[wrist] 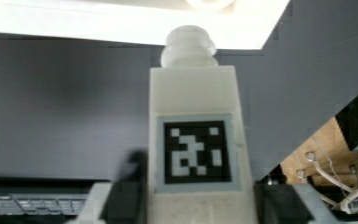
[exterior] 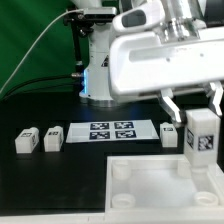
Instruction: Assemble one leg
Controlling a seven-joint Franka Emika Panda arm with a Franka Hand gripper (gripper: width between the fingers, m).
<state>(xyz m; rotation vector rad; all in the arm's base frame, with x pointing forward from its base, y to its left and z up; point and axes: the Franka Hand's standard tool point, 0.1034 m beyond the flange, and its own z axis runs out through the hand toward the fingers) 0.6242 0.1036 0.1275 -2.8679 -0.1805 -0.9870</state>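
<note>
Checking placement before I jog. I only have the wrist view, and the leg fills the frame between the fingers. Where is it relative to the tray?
Observer: In the exterior view, the held leg hangs at the tray's far edge, toward the exterior view's right. I cannot tell whether they touch.
Operator: Any spare legs close by?
Observer: One loose leg sits on the table just beside it, between it and the marker board.
Operator: Others?
Observer: Two more, a near leg and an outer leg, sit past the board's other end, on the exterior view's left.
</note>
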